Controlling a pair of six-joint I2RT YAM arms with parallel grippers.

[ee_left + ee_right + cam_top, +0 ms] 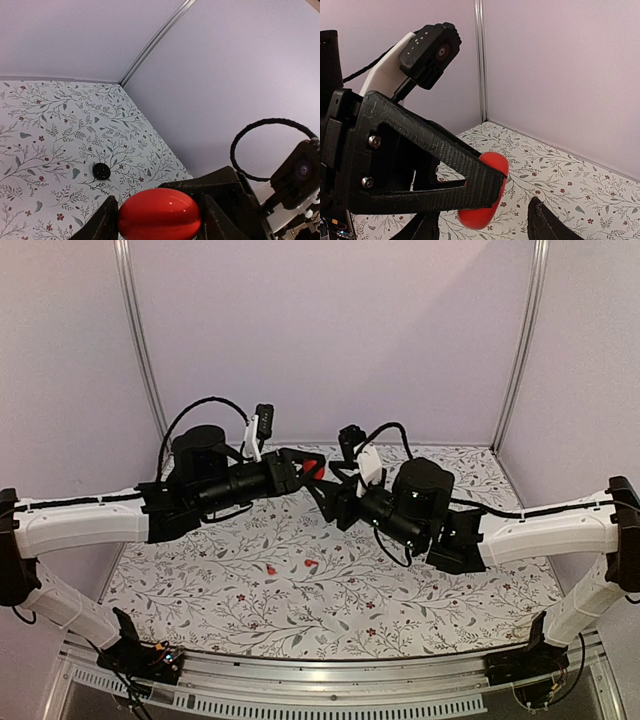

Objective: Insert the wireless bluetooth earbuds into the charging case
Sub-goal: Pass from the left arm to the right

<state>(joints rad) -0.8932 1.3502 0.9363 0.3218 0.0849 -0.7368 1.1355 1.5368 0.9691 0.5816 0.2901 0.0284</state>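
Two red earbuds (270,568) lie loose on the floral worktop (450,590), and a black earbud (101,171) sits farther back. Above them the left pincer (311,469) clamps a red charging case (159,214). The right pincer (482,226) stands open around the case, seemingly not touching it.

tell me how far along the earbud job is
Done: the left claw holds the red charging case up off the table. In hand: the right claw stands open around that case, not yet gripping. Left: two red earbuds and a black earbud lie loose on the table; the case looks shut, so nothing is inserted.
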